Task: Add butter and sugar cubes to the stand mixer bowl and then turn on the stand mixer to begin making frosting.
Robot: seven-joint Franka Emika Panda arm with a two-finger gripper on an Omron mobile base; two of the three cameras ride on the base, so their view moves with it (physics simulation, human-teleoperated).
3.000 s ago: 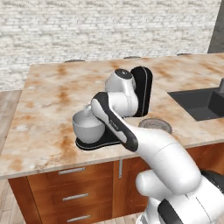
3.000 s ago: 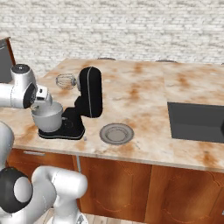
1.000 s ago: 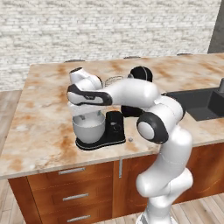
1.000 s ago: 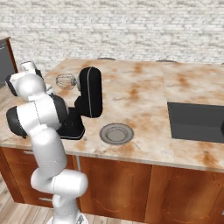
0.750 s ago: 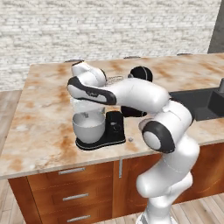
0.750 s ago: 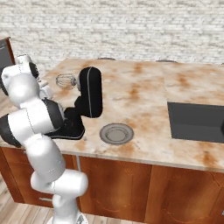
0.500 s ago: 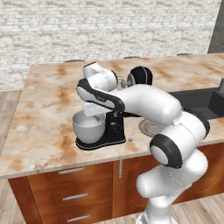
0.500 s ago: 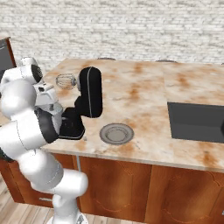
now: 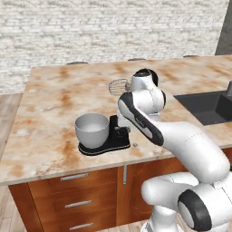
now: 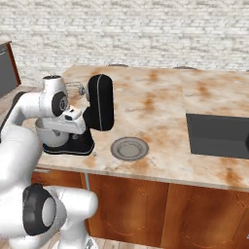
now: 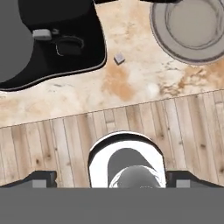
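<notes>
Marbled orange-and-cream worktop before a pale brick wall, carrying the things of the task near its front edge. Stand mixer bowl: smooth grey metal, deep and rimmed, seated on the flat black base of the stand mixer, whose head is tilted back with the wire whisk raised clear. The bowl looks rigid, fairly light and slippery, so it is best left seated and loaded from above; if moved, the rim would be the place to take hold. A small pale cube, probably sugar, lies on the worktop just beside the mixer base: hard, light, crumbly at the corners, best pinched across two flat faces. Round grey plate lies to the right of the mixer, empty. Gripper: fingers spread wide, holding nothing, above the worktop's front edge. Dark sink lies well apart.
</notes>
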